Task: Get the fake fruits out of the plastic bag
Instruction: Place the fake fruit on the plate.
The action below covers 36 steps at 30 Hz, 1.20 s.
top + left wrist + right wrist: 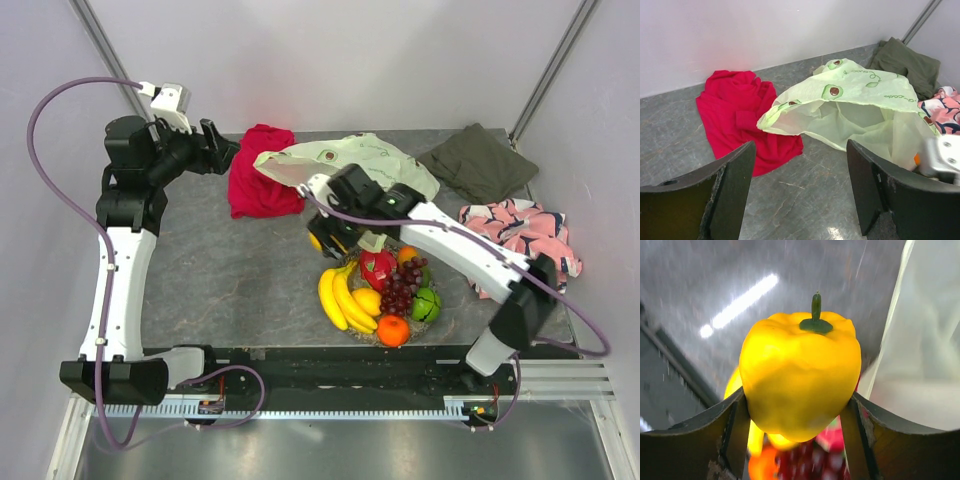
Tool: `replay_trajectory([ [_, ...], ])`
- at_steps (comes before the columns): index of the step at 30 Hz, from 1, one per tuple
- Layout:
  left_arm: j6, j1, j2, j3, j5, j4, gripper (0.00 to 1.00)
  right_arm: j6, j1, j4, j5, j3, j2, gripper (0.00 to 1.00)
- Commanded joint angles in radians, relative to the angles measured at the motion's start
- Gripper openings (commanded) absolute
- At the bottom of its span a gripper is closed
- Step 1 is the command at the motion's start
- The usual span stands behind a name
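Observation:
The pale yellow-green plastic bag (352, 160) (855, 107) lies crumpled at the back of the table, its mouth open toward the left. My right gripper (326, 238) (796, 401) hangs just in front of the bag, shut on a glossy yellow bell pepper (800, 372) (316, 241) with a green stem. Below it lie blurred fake fruits. A banana bunch (340, 298), dragon fruit (378, 266), dark grapes (400, 286), an orange (393, 330) and a green fruit (427, 304) are piled on a round dish. My left gripper (224, 150) (800, 185) is open and empty over bare table by the red cloth.
A red cloth (260, 185) (740, 115) lies left of the bag. An olive cloth (480, 162) (905, 62) is at the back right and a pink patterned cloth (522, 228) (942, 107) at the right edge. White walls enclose the table.

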Motion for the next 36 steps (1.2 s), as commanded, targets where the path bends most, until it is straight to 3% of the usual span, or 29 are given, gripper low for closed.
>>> replay_trajectory([
  [1,-0.037,0.004,0.002,0.044,0.049,0.046,0.79,0.024,-0.004,-0.108,0.02,-0.216,-0.169,0.41],
  [10,-0.044,0.007,0.004,0.036,0.088,0.051,0.79,0.013,-0.002,-0.167,-0.037,-0.361,-0.24,0.44],
  [20,-0.04,0.013,-0.029,-0.002,0.108,0.052,0.79,0.036,-0.002,-0.144,-0.039,-0.315,-0.146,0.57],
  [26,-0.037,0.013,-0.024,0.001,0.134,0.054,0.79,0.033,-0.004,-0.148,-0.007,-0.301,-0.122,0.75],
  [27,-0.039,0.011,-0.026,-0.001,0.135,0.054,0.79,0.029,-0.004,-0.151,-0.005,-0.295,-0.125,0.83],
  [29,-0.042,0.013,-0.024,-0.004,0.14,0.06,0.78,0.024,-0.002,-0.158,-0.003,-0.288,-0.134,0.85],
  [31,-0.043,0.013,-0.021,-0.005,0.143,0.061,0.78,0.013,-0.002,-0.167,-0.005,-0.275,-0.142,0.98],
  [36,-0.054,0.013,-0.007,0.004,0.161,0.069,0.78,-0.051,-0.002,-0.239,-0.003,-0.191,-0.152,0.98],
])
